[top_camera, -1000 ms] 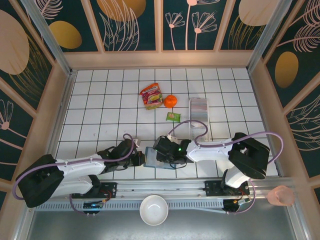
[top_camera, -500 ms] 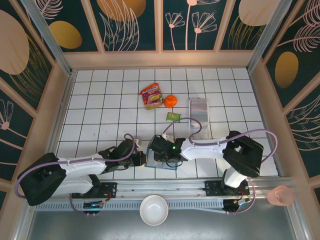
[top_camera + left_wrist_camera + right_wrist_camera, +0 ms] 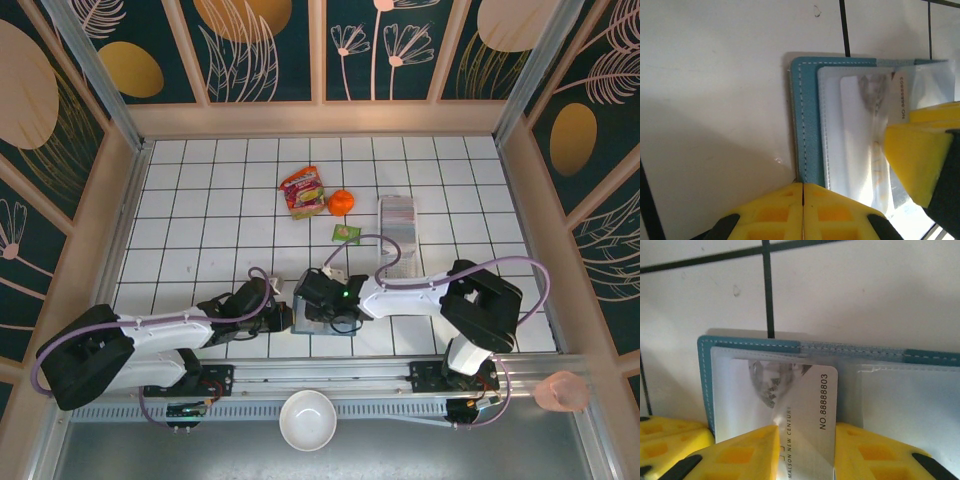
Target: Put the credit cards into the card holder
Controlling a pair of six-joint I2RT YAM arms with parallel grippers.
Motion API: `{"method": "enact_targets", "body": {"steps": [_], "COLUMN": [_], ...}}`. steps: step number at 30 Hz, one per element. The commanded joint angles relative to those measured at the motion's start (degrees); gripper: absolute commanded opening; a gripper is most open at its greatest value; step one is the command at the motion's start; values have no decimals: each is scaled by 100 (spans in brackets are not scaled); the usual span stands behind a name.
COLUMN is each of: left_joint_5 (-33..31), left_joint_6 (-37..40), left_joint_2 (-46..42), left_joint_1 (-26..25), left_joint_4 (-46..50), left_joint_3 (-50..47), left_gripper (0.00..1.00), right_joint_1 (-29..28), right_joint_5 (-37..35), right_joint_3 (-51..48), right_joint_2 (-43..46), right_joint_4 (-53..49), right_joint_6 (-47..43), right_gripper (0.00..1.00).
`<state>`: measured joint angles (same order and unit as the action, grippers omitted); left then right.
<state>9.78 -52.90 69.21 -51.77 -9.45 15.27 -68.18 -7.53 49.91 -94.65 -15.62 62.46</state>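
While the card holder (image 3: 805, 120) lies open on the tiled table (image 3: 200, 220) near its front edge, between the arms, the right gripper (image 3: 805, 445) is part open over a silver credit card (image 3: 805, 390) partly inside its clear sleeve. The left gripper (image 3: 803, 192) is clenched tight, its tips at the holder's teal border.

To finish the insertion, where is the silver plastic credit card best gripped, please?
The silver credit card: pinch its long edges at the uncovered near end, from the open side of the teal folding card holder, whose clear sleeve covers the far end.
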Motion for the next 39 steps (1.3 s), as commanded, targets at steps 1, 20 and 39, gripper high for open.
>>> {"method": "enact_targets", "body": {"steps": [1, 20, 39], "left_joint_5": [227, -277, -231], "left_joint_6": [-89, -38, -40], "left_joint_2": [154, 207, 295], "left_joint_1": [-113, -110, -105], "left_joint_4": [-13, 392, 374], "left_joint_3": [-59, 132, 181], "left_gripper": [7, 7, 7], "right_joint_1": [94, 16, 28], "right_joint_5": [226, -501, -534], "right_joint_3": [-248, -153, -184], "right_joint_2": [176, 929, 351], "right_joint_4": [1115, -23, -483], "right_joint_6": [270, -41, -251], "right_gripper": [33, 45, 0]}}
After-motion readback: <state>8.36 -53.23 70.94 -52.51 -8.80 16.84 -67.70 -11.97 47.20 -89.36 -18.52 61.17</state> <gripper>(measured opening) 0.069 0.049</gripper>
